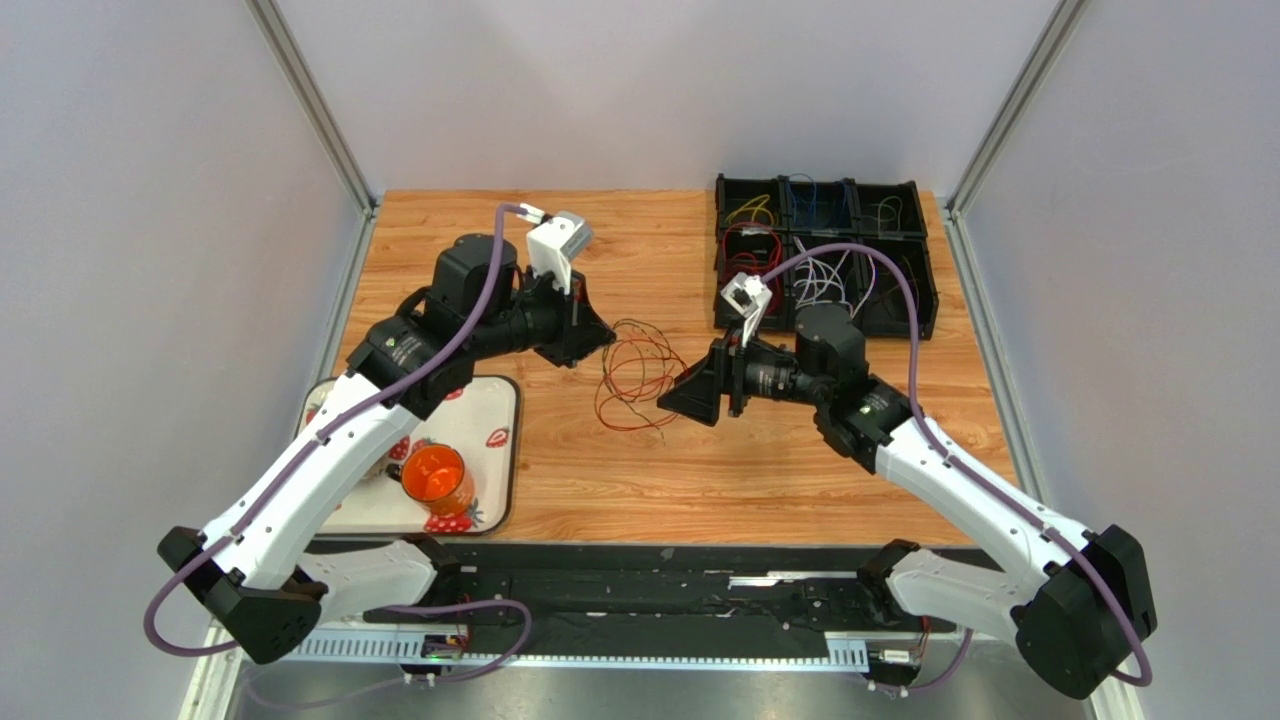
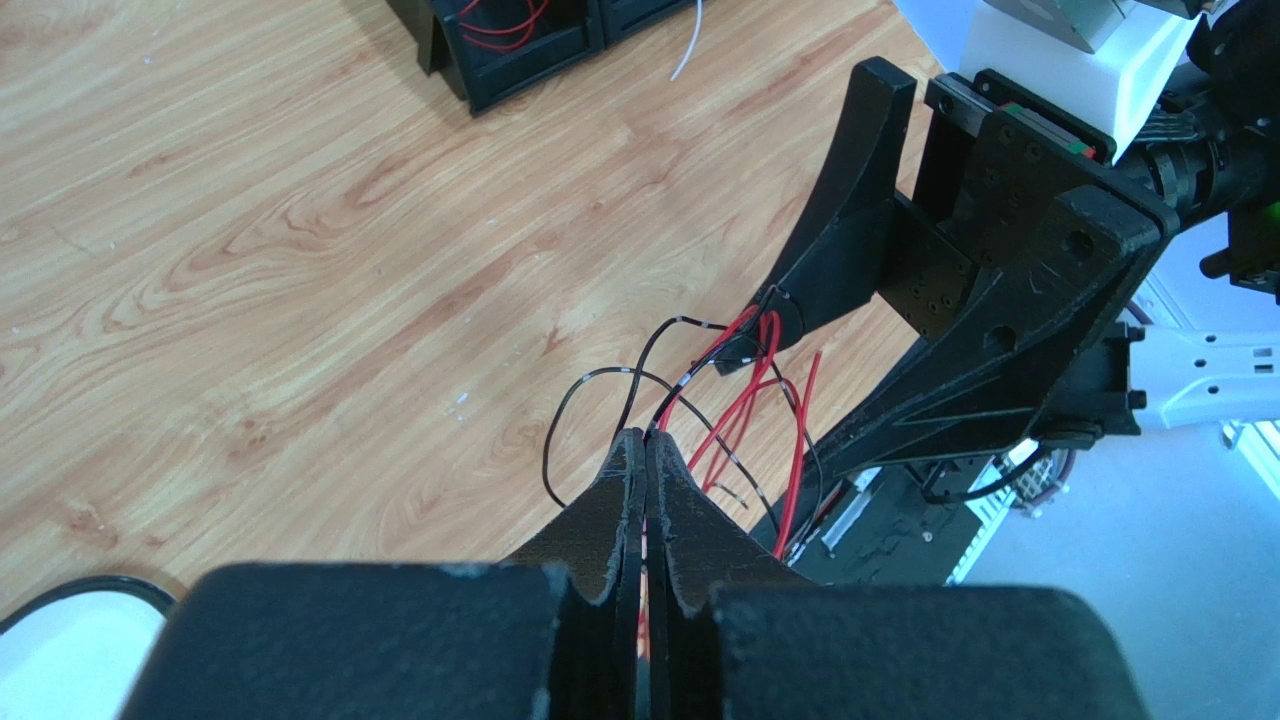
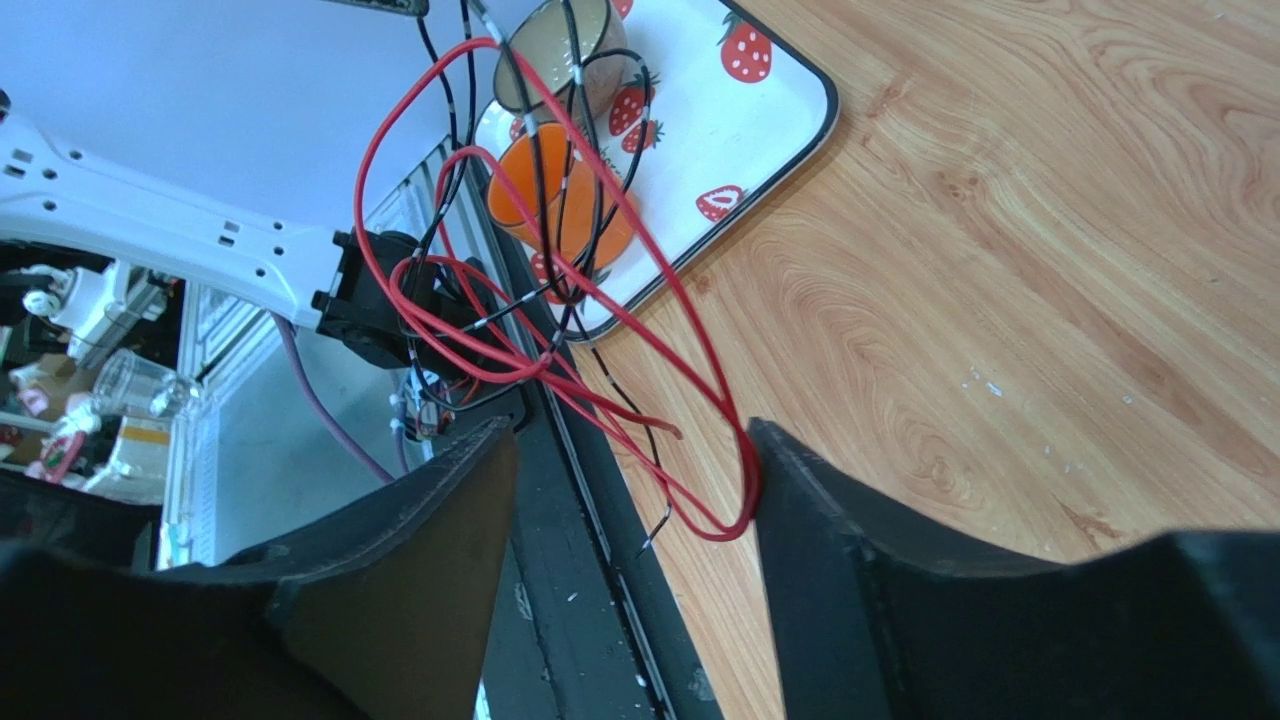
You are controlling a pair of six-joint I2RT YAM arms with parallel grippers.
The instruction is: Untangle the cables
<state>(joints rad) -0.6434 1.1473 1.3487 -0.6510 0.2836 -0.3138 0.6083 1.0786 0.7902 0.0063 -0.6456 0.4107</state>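
Note:
A tangle of thin red and black cables [image 1: 639, 375] hangs between my two grippers over the middle of the wooden table. My left gripper [image 1: 600, 335] is shut on strands of it. In the left wrist view the jaws [image 2: 646, 440] are pressed together, with red and black cables [image 2: 751, 393] running out of the tip. My right gripper [image 1: 672, 402] is open at the bundle's right side. In the right wrist view a red cable loop [image 3: 721, 534] lies between its spread fingers [image 3: 631, 450] and touches the right one. It also shows open around the strands in the left wrist view [image 2: 790, 398].
A black compartment tray [image 1: 920, 308] at the back right holds sorted red, yellow, blue and white wires. A strawberry-print tray [image 1: 493, 402] at the front left carries an orange cup [image 1: 437, 474]. A black rail [image 1: 646, 593] runs along the near edge.

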